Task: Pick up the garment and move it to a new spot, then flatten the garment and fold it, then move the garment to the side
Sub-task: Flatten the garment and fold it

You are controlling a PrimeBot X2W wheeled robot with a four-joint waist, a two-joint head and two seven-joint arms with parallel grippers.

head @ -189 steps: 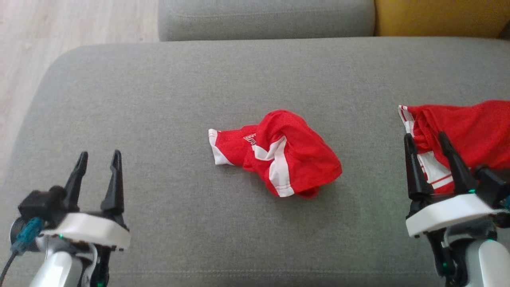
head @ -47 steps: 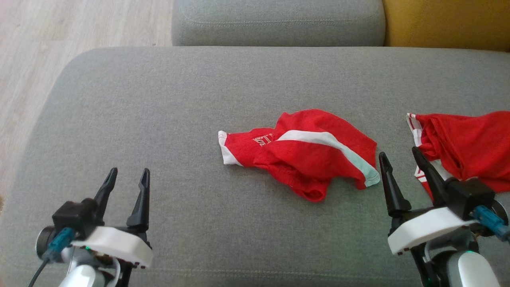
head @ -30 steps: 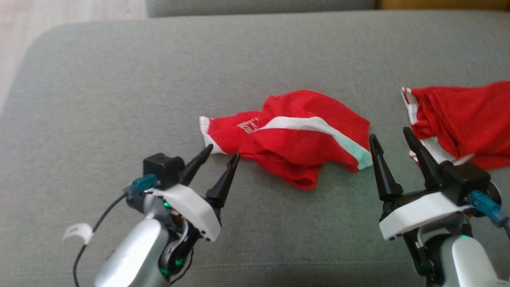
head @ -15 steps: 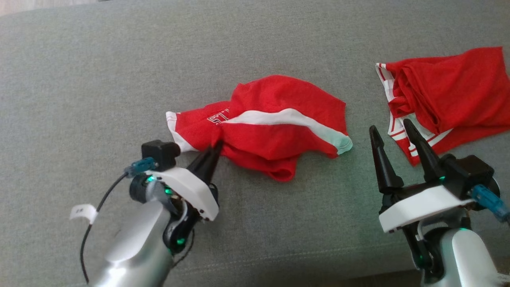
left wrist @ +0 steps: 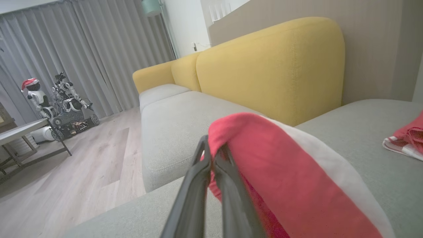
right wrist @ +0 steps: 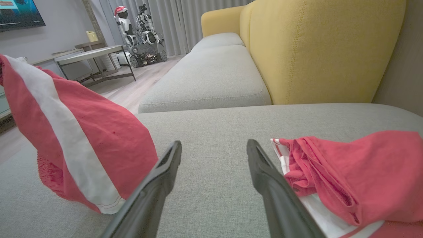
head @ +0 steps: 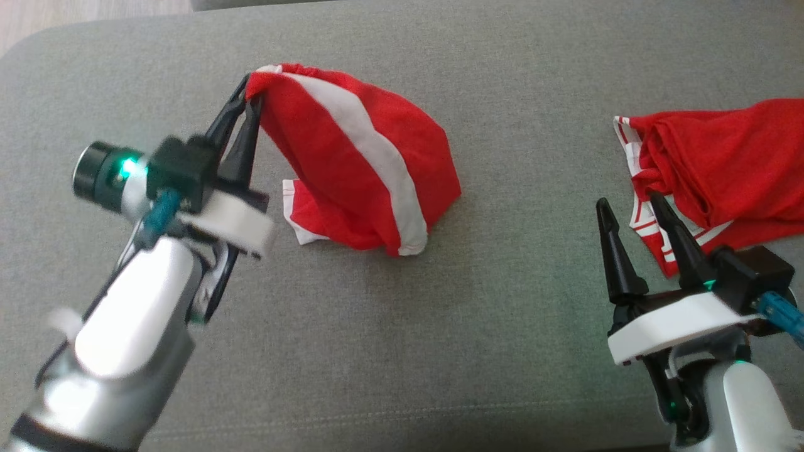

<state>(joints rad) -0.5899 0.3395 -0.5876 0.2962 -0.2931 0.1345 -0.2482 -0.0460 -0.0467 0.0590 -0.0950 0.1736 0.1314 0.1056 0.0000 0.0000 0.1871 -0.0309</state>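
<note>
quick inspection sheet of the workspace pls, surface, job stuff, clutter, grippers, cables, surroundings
surface: grey sofa cushion, plain fabric, no stains seen
job's things: red garment with white stripe, one corner raised, lower end seems to rest on the cushion
clutter: second red garment, crumpled at the robot's right
grippers: left gripper shut on the raised corner; right gripper open, holding nothing
cables: left wrist cable, right wrist cable, both clear of the cloth
surroundings: yellow sofa back, wood floor, parked robots by grey curtains, low table
</note>
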